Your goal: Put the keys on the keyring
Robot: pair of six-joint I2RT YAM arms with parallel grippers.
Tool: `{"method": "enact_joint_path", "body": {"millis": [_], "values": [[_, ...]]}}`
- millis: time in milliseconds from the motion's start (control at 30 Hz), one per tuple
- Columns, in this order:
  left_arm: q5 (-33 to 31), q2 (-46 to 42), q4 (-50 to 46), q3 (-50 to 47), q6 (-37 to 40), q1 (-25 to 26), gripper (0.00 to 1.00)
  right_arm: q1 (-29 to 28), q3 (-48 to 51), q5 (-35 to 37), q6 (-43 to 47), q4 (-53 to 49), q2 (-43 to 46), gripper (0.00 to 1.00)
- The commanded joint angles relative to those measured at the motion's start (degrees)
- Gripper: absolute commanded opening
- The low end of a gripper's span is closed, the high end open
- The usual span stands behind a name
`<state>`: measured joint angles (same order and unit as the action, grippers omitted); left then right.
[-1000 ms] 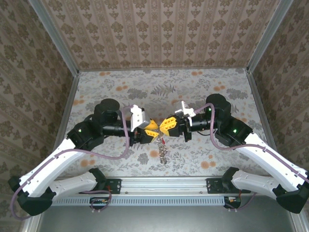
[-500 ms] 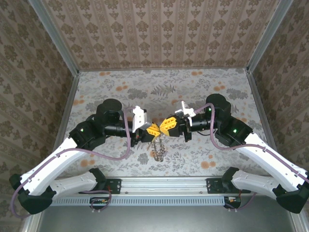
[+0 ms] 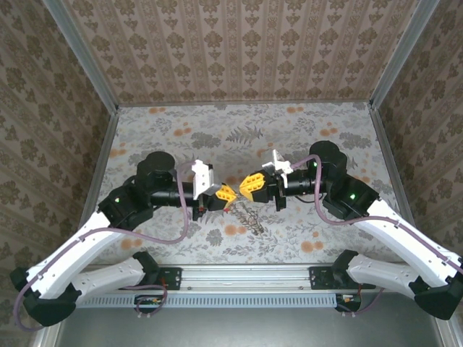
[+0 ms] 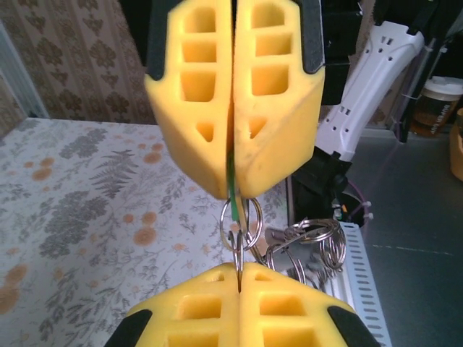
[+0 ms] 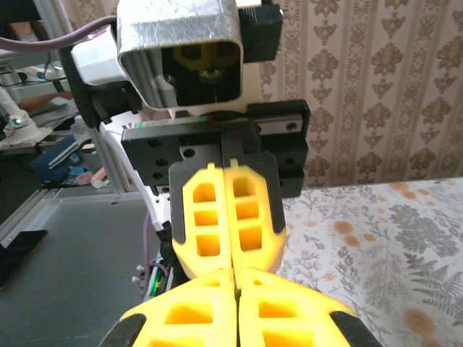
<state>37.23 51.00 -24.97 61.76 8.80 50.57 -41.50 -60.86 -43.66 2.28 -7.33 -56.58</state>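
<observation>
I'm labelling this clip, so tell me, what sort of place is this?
Probably a lab robot test cell rather than a home: wallpaper-print panels set in an aluminium frame, a floral-print tabletop, and a metal mounting rail along its near edge.

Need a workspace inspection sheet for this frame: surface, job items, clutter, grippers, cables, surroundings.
surface: floral-print table cover, lying flat.
job's things: green tag seen edge-on, metal ring just below it; ring cluster hangs beside.
clutter: nothing seen on the table.
grippers: right gripper shut on the green tag; left gripper shut on a thin metal piece under the ring; tips face each other, close.
cables: purple cable looped along the left arm, second purple cable along the right.
surroundings: patterned walls; aluminium rail at the near edge.
</observation>
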Motion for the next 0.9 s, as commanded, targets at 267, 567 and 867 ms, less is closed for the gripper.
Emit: {"method": "enact_joint_path", "body": {"millis": [267, 567, 867], "values": [[0.4, -2.9, 4.7, -2.0, -1.1, -1.2, 0.0, 0.8, 1.7, 11.5, -4.1, 3.0, 1.5, 0.0], [-0.1, -3.9, 7.1, -3.1, -1.1, -1.5, 0.0, 1.0, -1.7, 14.0, -3.8, -4.0, -3.2, 0.0], [-2.8, -5.2, 8.1, -3.8, -0.7, -2.1, 0.0, 1.0, -3.0, 15.0, -3.0, -8.2, -4.2, 0.0]]}}
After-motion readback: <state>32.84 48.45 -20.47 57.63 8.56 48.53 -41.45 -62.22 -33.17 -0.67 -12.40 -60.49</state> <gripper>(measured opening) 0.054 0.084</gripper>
